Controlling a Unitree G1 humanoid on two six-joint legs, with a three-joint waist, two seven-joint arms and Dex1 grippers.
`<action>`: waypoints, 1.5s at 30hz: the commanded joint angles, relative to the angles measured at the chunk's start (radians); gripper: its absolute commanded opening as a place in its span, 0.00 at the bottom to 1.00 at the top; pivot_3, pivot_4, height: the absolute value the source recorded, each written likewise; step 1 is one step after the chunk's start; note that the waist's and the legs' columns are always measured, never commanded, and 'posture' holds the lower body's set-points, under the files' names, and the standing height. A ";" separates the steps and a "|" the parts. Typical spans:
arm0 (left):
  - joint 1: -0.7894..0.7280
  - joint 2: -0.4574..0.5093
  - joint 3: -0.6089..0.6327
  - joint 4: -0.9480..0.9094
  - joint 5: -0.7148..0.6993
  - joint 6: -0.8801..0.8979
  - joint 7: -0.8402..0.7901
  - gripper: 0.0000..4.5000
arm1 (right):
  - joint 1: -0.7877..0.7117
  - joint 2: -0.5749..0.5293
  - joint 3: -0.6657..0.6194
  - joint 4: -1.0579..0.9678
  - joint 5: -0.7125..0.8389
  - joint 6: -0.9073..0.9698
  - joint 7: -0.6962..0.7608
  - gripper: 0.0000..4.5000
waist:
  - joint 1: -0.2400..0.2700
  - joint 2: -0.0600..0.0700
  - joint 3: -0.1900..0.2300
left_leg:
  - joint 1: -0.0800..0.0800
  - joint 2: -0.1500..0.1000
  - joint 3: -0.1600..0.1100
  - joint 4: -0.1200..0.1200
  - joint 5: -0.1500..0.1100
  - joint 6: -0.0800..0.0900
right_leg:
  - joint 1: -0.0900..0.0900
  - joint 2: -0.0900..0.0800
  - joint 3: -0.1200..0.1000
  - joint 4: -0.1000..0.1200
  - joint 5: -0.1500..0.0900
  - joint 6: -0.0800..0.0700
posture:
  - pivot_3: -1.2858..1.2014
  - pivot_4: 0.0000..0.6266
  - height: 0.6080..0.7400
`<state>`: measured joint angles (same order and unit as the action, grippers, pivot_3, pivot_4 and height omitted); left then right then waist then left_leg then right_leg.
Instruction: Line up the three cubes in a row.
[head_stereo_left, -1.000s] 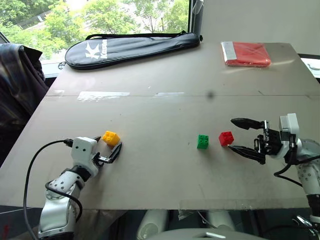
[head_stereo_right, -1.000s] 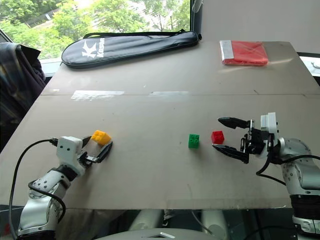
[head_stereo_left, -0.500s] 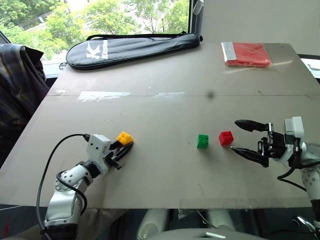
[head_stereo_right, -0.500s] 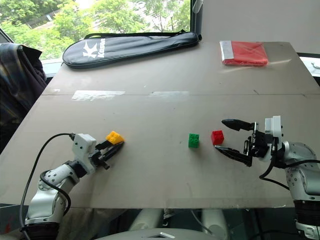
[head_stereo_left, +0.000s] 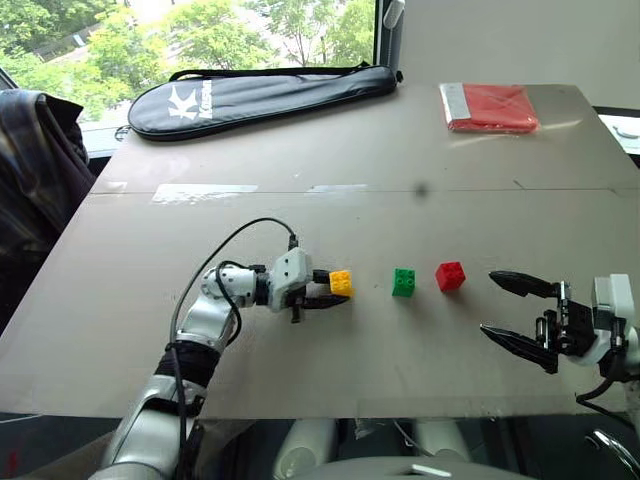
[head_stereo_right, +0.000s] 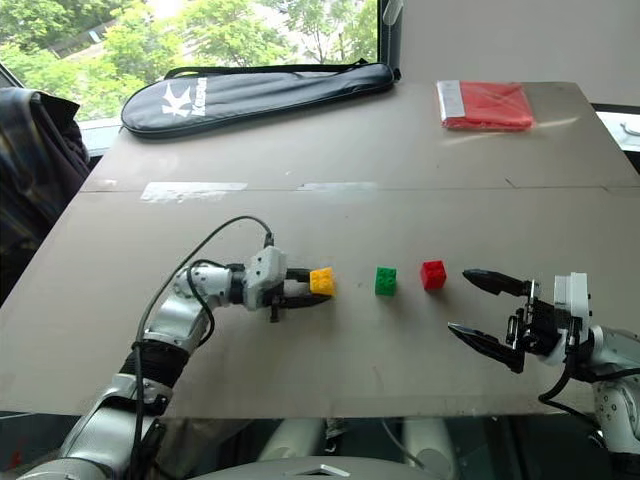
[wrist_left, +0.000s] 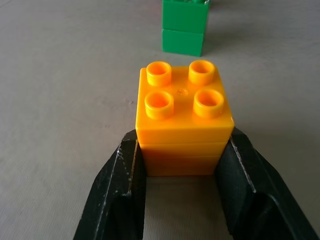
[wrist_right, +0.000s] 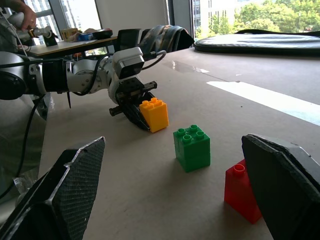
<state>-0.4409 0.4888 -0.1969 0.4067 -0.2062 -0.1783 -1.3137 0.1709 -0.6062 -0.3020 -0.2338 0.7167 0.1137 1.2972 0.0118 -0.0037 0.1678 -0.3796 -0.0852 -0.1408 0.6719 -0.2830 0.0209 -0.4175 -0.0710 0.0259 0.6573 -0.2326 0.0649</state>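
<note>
The left gripper (head_stereo_left: 338, 291) is clamped on the yellow brick (head_stereo_left: 341, 283), 1 finger on each side, studs up, low over the table (head_stereo_left: 300, 200). The green brick (head_stereo_left: 405, 282) sits just at 3 o'clock of it, and the red brick (head_stereo_left: 450, 276) beyond that. The right gripper (head_stereo_left: 520, 312), jaws spread wide and holding nothing, hangs at 4 o'clock of the red brick. At 11 o'clock lies a black racket bag (head_stereo_left: 260, 95) marked with a white "K" logo; at 1 o'clock, a flat red packet (head_stereo_left: 490, 107).
</note>
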 joint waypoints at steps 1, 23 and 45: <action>-0.074 -0.036 -0.032 0.136 0.030 -0.063 -0.056 0.29 | 0.036 0.013 -0.045 -0.085 0.030 -0.014 -0.045 1.00 | 0.001 0.000 0.000 | 0.000 0.000 0.000 0.000 0.000 0.000 | 0.000 0.000 0.000 0.000 0.000 0.000 | 0.52 0.24 0.79; -0.231 -0.161 -0.048 0.416 0.104 -0.198 -0.156 0.29 | 0.144 0.033 -0.057 -0.203 0.042 -0.019 -0.163 1.00 | 0.016 0.004 -0.002 | 0.001 -0.003 -0.004 0.009 -0.001 0.005 | 0.006 0.002 -0.005 0.003 0.000 0.002 | 0.52 0.24 0.79; 0.018 0.020 0.073 -0.005 0.040 0.044 0.026 1.00 | 0.123 0.042 -0.029 -0.101 0.001 -0.051 -0.114 1.00 | -0.022 0.005 -0.003 | 0.002 0.000 -0.004 0.009 -0.001 0.005 | 0.005 0.002 -0.004 0.004 0.000 0.002 | 0.52 0.24 0.79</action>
<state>-0.4948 0.4543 -0.1714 0.5082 -0.1375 -0.2523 -1.3219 0.2872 -0.5673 -0.3222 -0.3417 0.7229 0.0864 1.1713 -0.0102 0.0013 0.1645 -0.3778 -0.0844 -0.1452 0.6791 -0.2839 0.0256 -0.4129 -0.0694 0.0230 0.6617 -0.2324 0.0665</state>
